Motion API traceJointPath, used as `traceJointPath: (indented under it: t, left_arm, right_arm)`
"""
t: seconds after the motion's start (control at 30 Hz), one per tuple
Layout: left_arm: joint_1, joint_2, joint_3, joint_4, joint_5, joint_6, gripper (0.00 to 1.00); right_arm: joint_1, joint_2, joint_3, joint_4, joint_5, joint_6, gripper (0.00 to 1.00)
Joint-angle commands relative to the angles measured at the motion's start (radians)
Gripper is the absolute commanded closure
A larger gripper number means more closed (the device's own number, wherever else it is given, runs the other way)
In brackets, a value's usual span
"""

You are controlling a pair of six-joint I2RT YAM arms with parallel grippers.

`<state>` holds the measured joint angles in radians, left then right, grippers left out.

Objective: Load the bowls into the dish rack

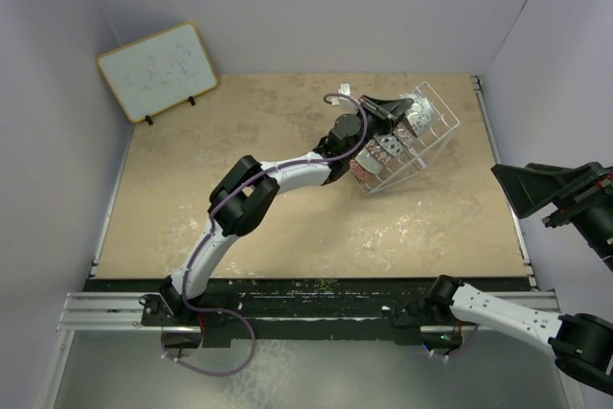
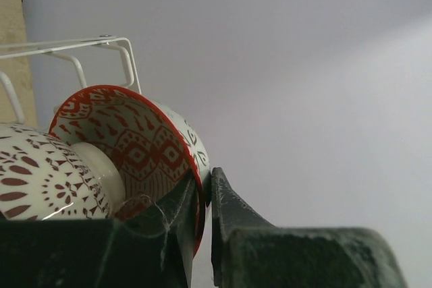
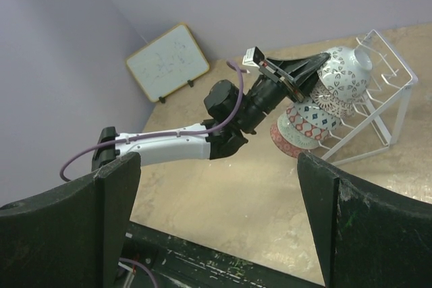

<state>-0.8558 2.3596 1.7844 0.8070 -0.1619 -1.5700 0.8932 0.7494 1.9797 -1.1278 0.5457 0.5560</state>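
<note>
Dish rack point(image 1: 442, 124) stands on the table point(image 1: 287, 227) toward 1 o'clock in the top view, skewed to the table's edges. A whiteboard point(image 1: 158, 69) leans at 10 o'clock, well apart and not concerned.

Left arm point(image 1: 278, 174) stretches from its base at 7 o'clock up to the rack, evidently because the rack lies far from the near edge. Right gripper point(image 3: 216, 160) hangs at 3 o'clock, off the table's side. Its fingers are wide apart and hold nothing, and it is judged parked clear of the work.

Bowls point(image 3: 317, 116) stand on edge in a row inside the rack, each nested against the next and propped by the wires. An exact count is not determinable. No bowl shows on the table outside the rack, so loading is judged near complete.

Red bowl point(image 2: 128, 146) is last in the row, beside the rack's end wires, with a neighbour's foot tucked into it. Left gripper point(image 2: 206, 183) straddles its rim at the bowl's 5 o'clock, jaws close together with the rim between. Whether they press on it cannot be told.
</note>
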Motion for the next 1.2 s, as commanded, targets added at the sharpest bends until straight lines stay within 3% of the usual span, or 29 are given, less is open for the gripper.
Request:
traceJointPath:
  t: [0.0,0.17,0.5,0.77,0.9,0.97,1.0,1.17]
  left_arm:
    - [0.009,-0.07,-0.02,-0.007,-0.029,0.005,0.82]
    - [0.009,-0.069,-0.031,-0.005,-0.03,-0.004,0.7]
    - [0.011,-0.093,-0.052,-0.012,-0.026,0.001,0.6]
    - [0.031,-0.16,-0.146,-0.055,0.007,0.001,0.46]
    - [0.044,-0.189,-0.169,-0.097,0.042,0.013,0.26]
    - [0.051,-0.21,-0.186,-0.118,0.052,0.026,0.05]
    - [0.055,-0.224,-0.199,-0.126,0.055,0.033,0.0]
    - [0.074,-0.3,-0.294,-0.139,0.058,0.065,0.01]
  right_arm:
    - [0.014,-0.006,-0.01,0.006,0.03,0.014,0.0]
    - [0.018,-0.009,-0.013,0.0,0.036,0.02,0.0]
    - [0.027,-0.019,-0.03,0.006,0.043,0.027,0.0]
    - [0.034,-0.026,-0.051,0.024,0.046,0.031,0.0]
    - [0.037,-0.028,-0.068,0.038,0.042,0.033,0.0]
    - [0.036,-0.026,-0.075,0.044,0.04,0.033,0.0]
    - [0.037,-0.026,-0.076,0.047,0.039,0.033,0.0]
    - [0.038,-0.021,-0.079,0.057,0.039,0.031,0.0]
